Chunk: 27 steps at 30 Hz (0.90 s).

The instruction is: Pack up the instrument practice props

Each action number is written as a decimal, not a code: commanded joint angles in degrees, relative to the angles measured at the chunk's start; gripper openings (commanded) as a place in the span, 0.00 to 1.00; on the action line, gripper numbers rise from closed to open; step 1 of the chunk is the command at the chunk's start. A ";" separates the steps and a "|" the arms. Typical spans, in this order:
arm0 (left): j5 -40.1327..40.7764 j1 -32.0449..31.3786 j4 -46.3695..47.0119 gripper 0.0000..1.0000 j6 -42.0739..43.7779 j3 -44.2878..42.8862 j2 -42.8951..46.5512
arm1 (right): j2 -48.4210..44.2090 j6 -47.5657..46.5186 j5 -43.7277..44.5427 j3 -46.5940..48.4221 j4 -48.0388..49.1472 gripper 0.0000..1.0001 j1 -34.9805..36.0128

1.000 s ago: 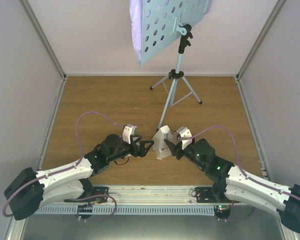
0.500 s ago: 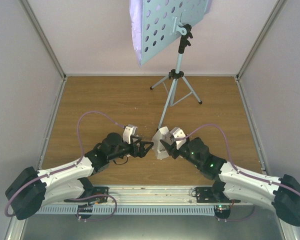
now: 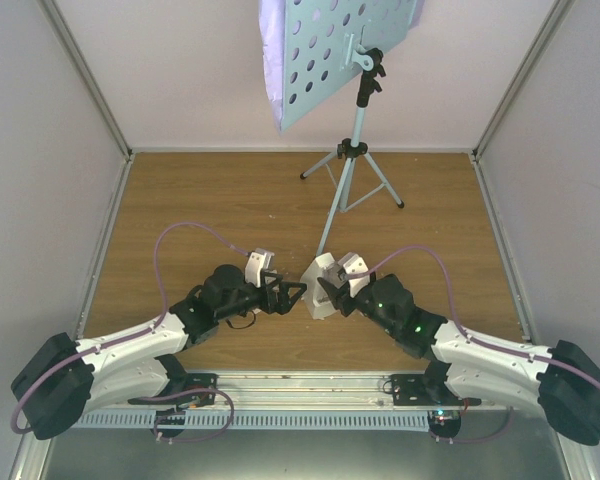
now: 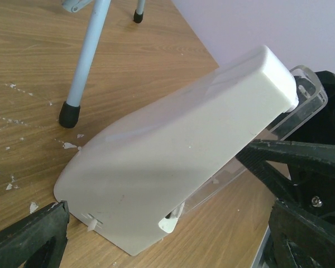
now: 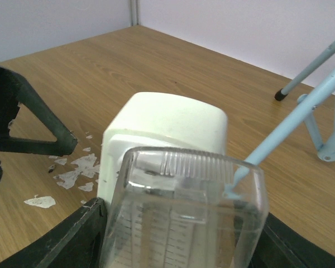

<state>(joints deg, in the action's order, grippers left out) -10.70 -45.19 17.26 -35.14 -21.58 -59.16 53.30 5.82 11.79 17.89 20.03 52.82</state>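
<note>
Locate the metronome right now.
The metronome is front-centre in the top view, its clear cover gripped by the right claw, with the left claw facing it, beside the music stand's near foot.

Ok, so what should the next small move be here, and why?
Probably ease the left gripper forward and close it on the base of the metronome. It stands upright on its base, the right gripper seems to clamp its clear cover, and the left gripper is open, just short of it. A second grip should steady it for lifting.

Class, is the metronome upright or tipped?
Upright: the metronome stands on its base.
</note>
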 commanded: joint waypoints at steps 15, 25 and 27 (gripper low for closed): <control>-0.64 0.98 2.81 0.98 -1.02 0.05 -0.64 | -3.09 10.85 13.27 -0.49 -4.95 0.52 6.98; -0.24 1.07 2.30 0.98 -1.28 0.97 0.93 | -3.16 6.69 12.35 0.02 0.40 0.52 7.08; -0.34 1.15 2.36 0.98 -1.28 1.06 0.91 | -3.52 6.34 11.56 -0.03 1.57 0.52 7.04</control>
<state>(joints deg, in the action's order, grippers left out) -11.11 -44.56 17.28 -36.01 -21.41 -59.24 50.59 13.74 22.90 17.28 16.82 59.16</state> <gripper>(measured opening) 0.979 0.583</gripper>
